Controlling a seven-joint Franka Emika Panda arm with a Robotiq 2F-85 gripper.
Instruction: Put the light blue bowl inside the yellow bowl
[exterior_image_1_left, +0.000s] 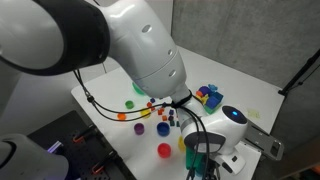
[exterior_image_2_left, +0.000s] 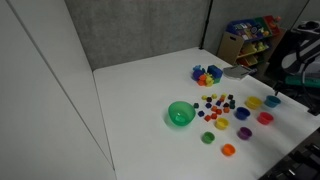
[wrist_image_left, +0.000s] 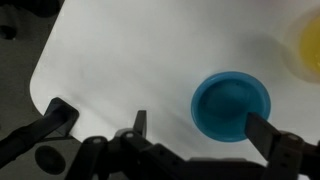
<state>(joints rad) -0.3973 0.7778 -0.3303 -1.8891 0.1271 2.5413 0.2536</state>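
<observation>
In the wrist view the light blue bowl (wrist_image_left: 230, 105) sits upright on the white table. It lies just ahead of my gripper (wrist_image_left: 200, 128) and toward its right finger. The gripper is open and empty, above the bowl. The edge of the yellow bowl (wrist_image_left: 310, 45) shows blurred at the upper right, a short way from the blue bowl. In an exterior view the yellow bowl (exterior_image_2_left: 254, 102) and the light blue bowl (exterior_image_2_left: 272, 100) sit side by side near the table's right end, under the gripper (exterior_image_2_left: 277, 88). In an exterior view the arm hides most of this spot.
A larger green bowl (exterior_image_2_left: 180, 113), a red bowl (exterior_image_2_left: 265, 117), a darker blue-purple bowl (exterior_image_2_left: 242, 113), and small orange (exterior_image_2_left: 228, 149) and purple (exterior_image_2_left: 245, 133) cups lie nearby, with several small coloured pieces (exterior_image_2_left: 215, 103). A toy pile (exterior_image_2_left: 207, 74) stands behind. The table edge (wrist_image_left: 40, 80) is close.
</observation>
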